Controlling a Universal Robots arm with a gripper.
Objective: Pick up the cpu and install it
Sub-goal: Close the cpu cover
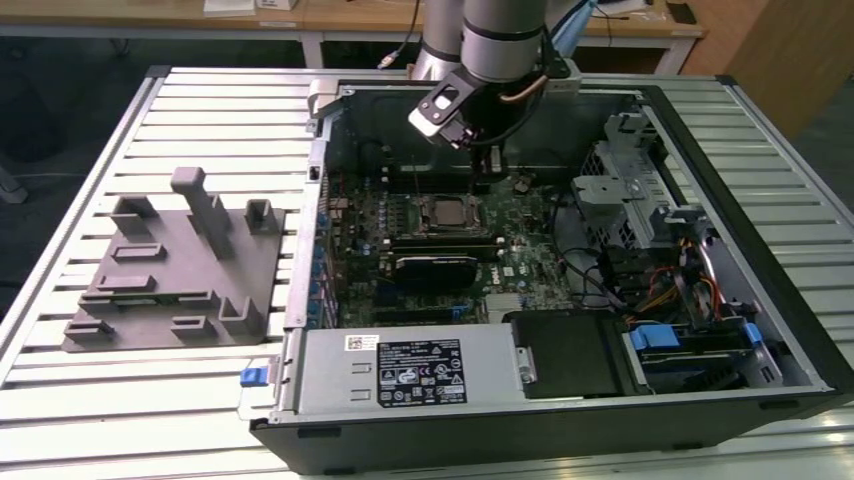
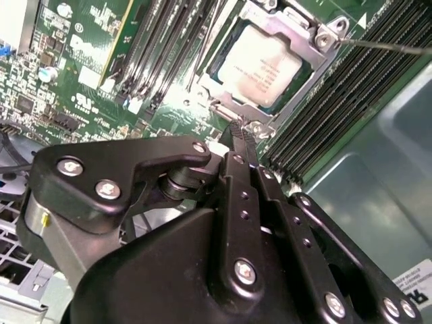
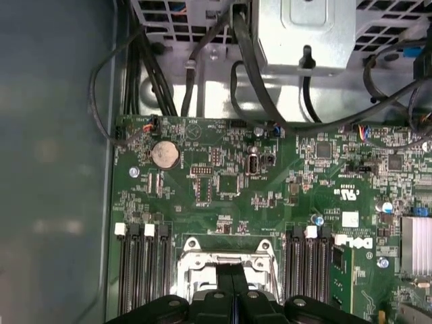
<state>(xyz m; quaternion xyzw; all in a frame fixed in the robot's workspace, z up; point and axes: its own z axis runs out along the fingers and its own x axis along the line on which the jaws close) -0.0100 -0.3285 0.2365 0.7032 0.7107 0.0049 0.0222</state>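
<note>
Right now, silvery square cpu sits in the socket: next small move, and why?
Probably lift the black gripper straight up a little: it is shut and empty beside the metal-framed socket, where the pale silvery square cpu already lies.

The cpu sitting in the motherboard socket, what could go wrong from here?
1. The end effector hangs just beside the socket frame; a small dip could knock the frame or scrape the cpu.
2. The cpu lies within the frame, but whether it sits flat cannot be told; if tilted, pressing could damage it.
3. The memory slots flank the socket closely, so a sideways drift could hit them.
</note>
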